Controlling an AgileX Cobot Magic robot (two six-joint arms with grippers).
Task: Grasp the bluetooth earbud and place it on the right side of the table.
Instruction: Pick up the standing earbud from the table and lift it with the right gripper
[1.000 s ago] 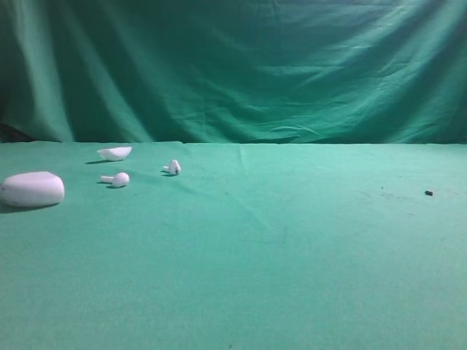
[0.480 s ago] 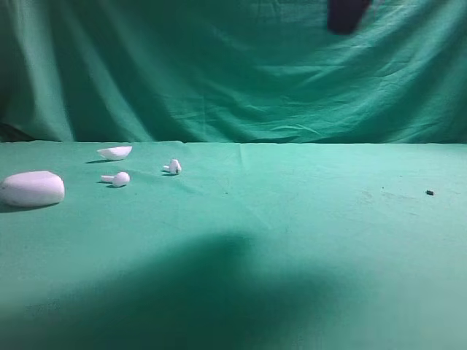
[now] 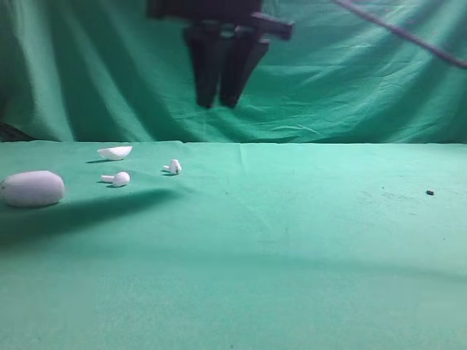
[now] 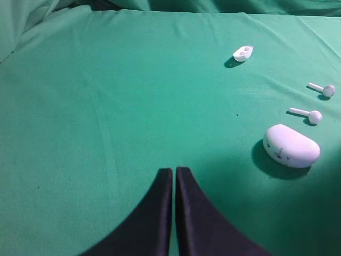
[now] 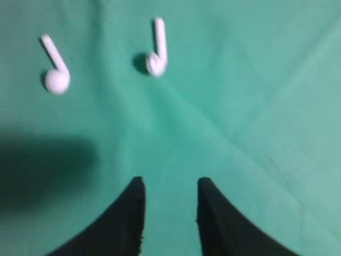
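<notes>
Green table point(image 3: 292, 248), white earbud kit at its left end, both grippers empty.
Case point(image 3: 32, 188) closed, contents unseen; shell point(image 3: 115, 152) lies apart, nothing visible inside. Right gripper point(image 3: 219, 98) hangs high, jaws parted; left gripper point(image 4: 174, 172) pinched together. Earbud point(image 5: 156, 56): glossy white, round head, stem pointing away from right wrist camera; twin point(image 5: 55, 77) beside it.

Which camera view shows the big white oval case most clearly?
The left wrist view. There the case lies close and whole, seen from above, near two earbuds, with faint marks on its side. In the exterior high view the case is small, at the left edge and partly in shadow. The right wrist view does not show it.
</notes>
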